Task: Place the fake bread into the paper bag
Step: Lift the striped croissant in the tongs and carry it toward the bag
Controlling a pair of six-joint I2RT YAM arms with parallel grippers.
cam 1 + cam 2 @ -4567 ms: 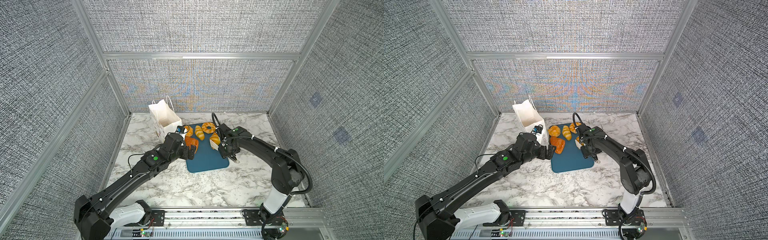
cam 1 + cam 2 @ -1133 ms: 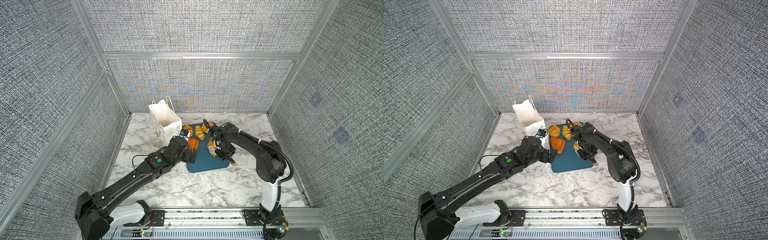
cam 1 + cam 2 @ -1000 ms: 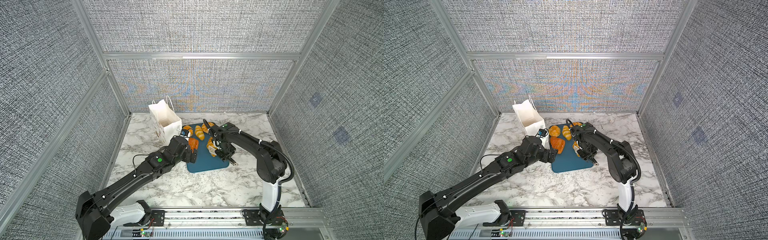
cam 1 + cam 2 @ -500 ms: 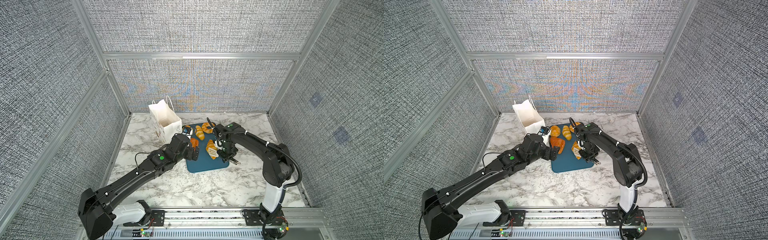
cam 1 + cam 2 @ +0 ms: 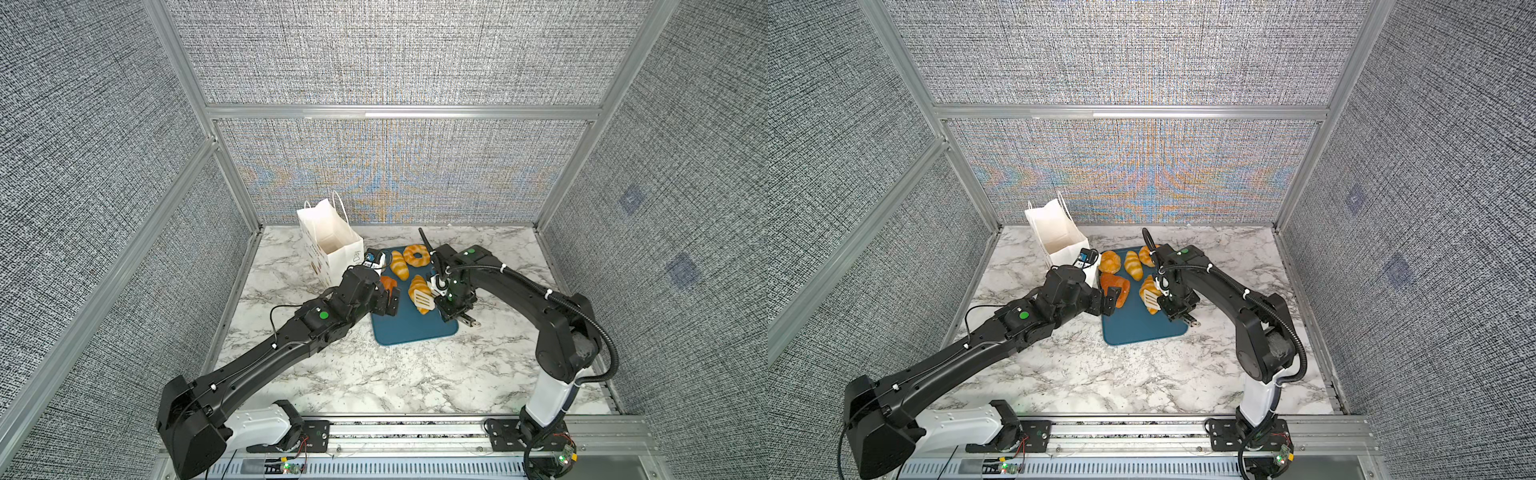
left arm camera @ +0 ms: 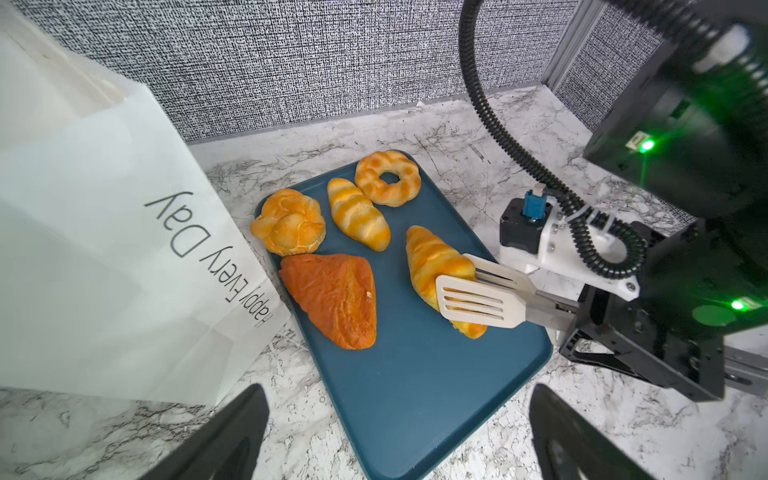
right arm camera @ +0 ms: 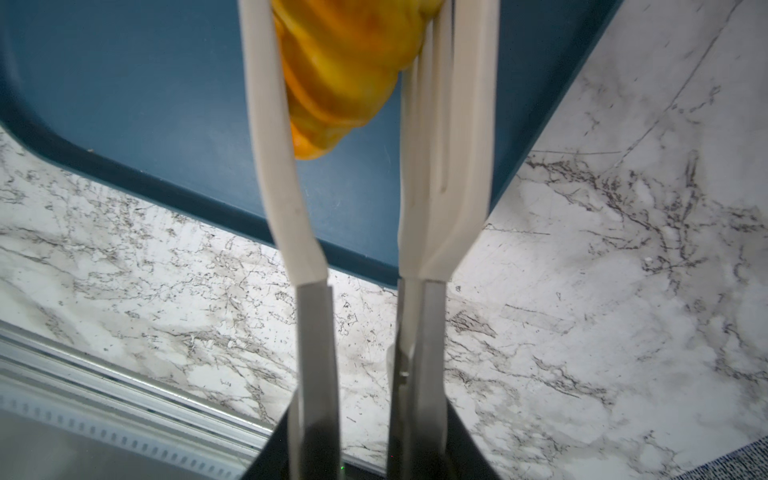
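The right gripper (image 5: 451,308) is clamped on the metal handles of a pair of white slotted plastic tongs (image 6: 478,299), its jaws partly closed around them. The tongs reach out ahead of it and their two blades pinch a glossy golden-orange toy croissant (image 6: 432,262) near its lower end. The croissant sits over a flat dark-teal tray (image 6: 457,374) just in front of this gripper; whether it is clear of the tray's surface cannot be told. The left gripper (image 6: 397,395) faces the right one from across the tray, its fingers (image 6: 232,436) spread wide with nothing between them, hovering low over the tray's near edge. Directly ahead of it lies a darker reddish-orange triangular toy pastry (image 6: 332,299). Farther out ahead lie a round knotted golden roll (image 6: 289,222), a striped golden roll (image 6: 357,214) and a ring-shaped golden pastry (image 6: 388,178), all resting on the tray and well apart from both grippers. A tall white paper bag (image 6: 104,249) with grey "Happy Every Day" lettering stands upright just beside the left gripper, on the side away from the right gripper. Its mouth is open at the top, and its base is close against the tray's edge near the triangular pastry. Tray and bag both stand on a white-and-grey marble tabletop (image 5: 374,374).
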